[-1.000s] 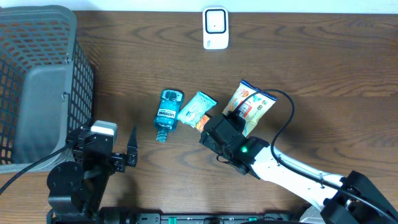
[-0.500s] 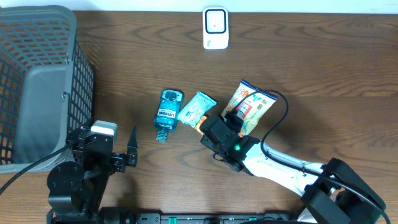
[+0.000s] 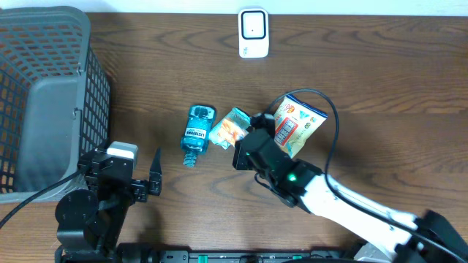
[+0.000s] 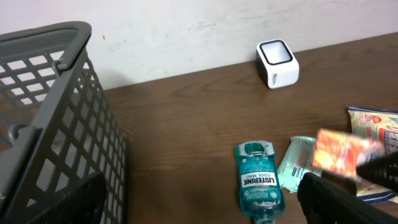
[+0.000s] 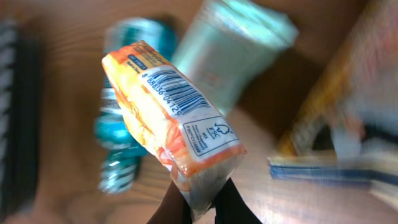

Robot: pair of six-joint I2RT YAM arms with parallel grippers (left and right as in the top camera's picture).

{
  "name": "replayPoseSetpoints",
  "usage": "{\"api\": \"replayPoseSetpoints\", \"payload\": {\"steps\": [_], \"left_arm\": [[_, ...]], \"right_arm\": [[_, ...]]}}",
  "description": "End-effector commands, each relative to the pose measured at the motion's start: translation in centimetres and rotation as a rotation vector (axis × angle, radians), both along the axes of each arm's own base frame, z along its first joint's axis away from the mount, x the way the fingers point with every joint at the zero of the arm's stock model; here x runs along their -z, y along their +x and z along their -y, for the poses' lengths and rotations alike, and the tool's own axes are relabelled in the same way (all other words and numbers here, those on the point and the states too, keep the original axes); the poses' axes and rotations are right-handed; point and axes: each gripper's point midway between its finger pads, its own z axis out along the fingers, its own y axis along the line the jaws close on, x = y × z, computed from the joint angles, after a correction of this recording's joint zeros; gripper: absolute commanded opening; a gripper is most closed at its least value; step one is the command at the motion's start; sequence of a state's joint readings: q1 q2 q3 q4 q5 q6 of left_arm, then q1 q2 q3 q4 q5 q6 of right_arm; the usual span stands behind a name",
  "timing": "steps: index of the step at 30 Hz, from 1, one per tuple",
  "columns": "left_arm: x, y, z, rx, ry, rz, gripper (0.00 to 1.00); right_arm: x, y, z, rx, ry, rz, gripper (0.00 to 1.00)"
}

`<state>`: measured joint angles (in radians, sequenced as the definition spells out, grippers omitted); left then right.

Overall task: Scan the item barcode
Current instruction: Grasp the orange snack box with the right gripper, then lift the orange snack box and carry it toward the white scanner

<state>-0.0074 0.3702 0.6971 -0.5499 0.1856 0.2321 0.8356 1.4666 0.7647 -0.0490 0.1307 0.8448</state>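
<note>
The right claw (image 5: 200,200) is pinched tight on 1 end of the soft orange foil packet (image 5: 171,118). The packet stands out from the fingertips with its long axis running straight away from the claw. Its printed black barcode (image 5: 176,90) sits on the face turned towards the wrist camera.

From overhead the packet (image 3: 228,131) appears to hang above the pale green wipes pack (image 3: 238,118), between the blue plastic mouthwash bottle (image 3: 196,134) and the yellow and white snack bag (image 3: 296,123), both lying flat.

The small white box scanner with a dark-rimmed window (image 3: 253,33) sits almost straight back from this claw, at the far edge of the dark brown wooden table (image 3: 380,80) and well apart from everything. Its window looks upward, so I'd judge the packet must travel straight to the far edge and be rolled until the barcode faces down onto the window.

The right arm is plainly the nearer 1. The left claw (image 4: 199,199) waits at the front left beside the grey mesh basket (image 3: 44,88), its 2 fingers spread fully wide and holding nothing.

Only bare wood lies between the cluster and the scanner. The table is flat and smooth, the pictures are soft with blur, and the thin packet may sag from its pinched end
</note>
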Motion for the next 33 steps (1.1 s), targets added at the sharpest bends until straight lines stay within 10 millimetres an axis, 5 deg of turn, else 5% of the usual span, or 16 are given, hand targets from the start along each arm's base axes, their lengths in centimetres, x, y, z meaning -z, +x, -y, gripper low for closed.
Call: {"api": "replayPoseSetpoints", "payload": {"steps": [1,4,13,23,33], "left_arm": [[-0.3,0.0,0.2,0.010,-0.013,0.006,0.98],[-0.3,0.0,0.2,0.010,-0.013,0.006,0.98],[-0.3,0.0,0.2,0.010,-0.013,0.006,0.98],[-0.3,0.0,0.2,0.010,-0.013,0.006,0.98],[-0.3,0.0,0.2,0.010,-0.013,0.006,0.98]], "right_arm": [[-3.9,0.3,-0.6,-0.354,-0.252,0.342,0.01],[-4.5,-1.4,-2.0,-0.688,-0.389,0.519,0.01],[-6.2,-5.6,-5.1,-1.155,-0.392,0.825,0.01],[-13.5,-9.1,-4.3,-1.271,-0.350,1.171,0.01],[-13.8,-9.9,-2.4,-1.301,-0.362,1.158,0.01]]}}
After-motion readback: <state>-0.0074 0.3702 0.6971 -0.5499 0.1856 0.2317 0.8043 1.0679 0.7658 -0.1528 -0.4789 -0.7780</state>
